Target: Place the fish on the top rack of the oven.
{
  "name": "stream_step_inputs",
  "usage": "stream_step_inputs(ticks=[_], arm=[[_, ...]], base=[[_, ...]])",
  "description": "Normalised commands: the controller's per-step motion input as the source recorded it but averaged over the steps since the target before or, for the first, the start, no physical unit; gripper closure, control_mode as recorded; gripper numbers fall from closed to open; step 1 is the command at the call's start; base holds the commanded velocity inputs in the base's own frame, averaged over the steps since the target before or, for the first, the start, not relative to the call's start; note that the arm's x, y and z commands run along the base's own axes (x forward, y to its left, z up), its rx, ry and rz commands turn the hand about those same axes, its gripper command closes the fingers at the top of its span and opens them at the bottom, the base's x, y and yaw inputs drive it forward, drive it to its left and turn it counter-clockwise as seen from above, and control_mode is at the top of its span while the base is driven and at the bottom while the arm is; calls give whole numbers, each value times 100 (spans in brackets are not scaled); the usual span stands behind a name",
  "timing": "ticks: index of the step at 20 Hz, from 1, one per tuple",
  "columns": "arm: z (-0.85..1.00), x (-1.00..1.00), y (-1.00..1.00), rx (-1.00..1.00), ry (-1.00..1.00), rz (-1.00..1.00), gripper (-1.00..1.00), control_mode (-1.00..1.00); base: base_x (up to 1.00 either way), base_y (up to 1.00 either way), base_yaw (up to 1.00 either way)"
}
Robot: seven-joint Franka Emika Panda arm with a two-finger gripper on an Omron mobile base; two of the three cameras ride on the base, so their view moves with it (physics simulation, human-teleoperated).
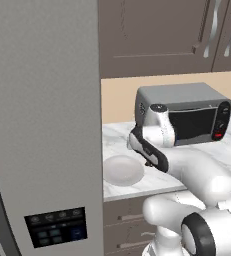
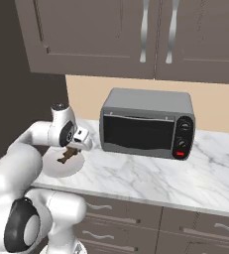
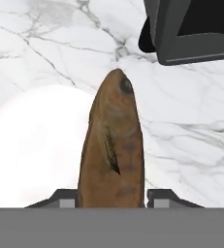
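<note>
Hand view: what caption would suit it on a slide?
Gripper shut on the brown fish, held above the white plate and marble counter.

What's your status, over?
Pincer shut on fish, above white plate. Toaster oven beside it on counter. Oven rack not visible.

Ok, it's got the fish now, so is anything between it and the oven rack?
Can't tell: the gripper holds the fish above the white plate on the marble counter, beside the grey toaster oven. The fridge's control panel sits low on the tall left unit; the oven's rack isn't visible.
</note>
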Motion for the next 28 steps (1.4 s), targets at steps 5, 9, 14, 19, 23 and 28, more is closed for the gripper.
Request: stream_step_inputs(ticks=[5, 9, 14, 19, 23, 28], arm=[[100, -98, -12, -4, 0, 0, 100, -100], [92, -97, -36, 0, -18, 1, 100, -100], [35, -98, -5, -2, -38, 6, 100, -100], [2, -75, 0, 0, -10, 6, 100, -100], [0, -57, 0, 0, 0, 4, 100, -100], [-17, -43, 2, 0, 12, 0, 100, -100]], base=[[0, 0, 0], [0, 0, 0], [0, 0, 0], [0, 0, 0], [0, 0, 0], [0, 0, 0]])
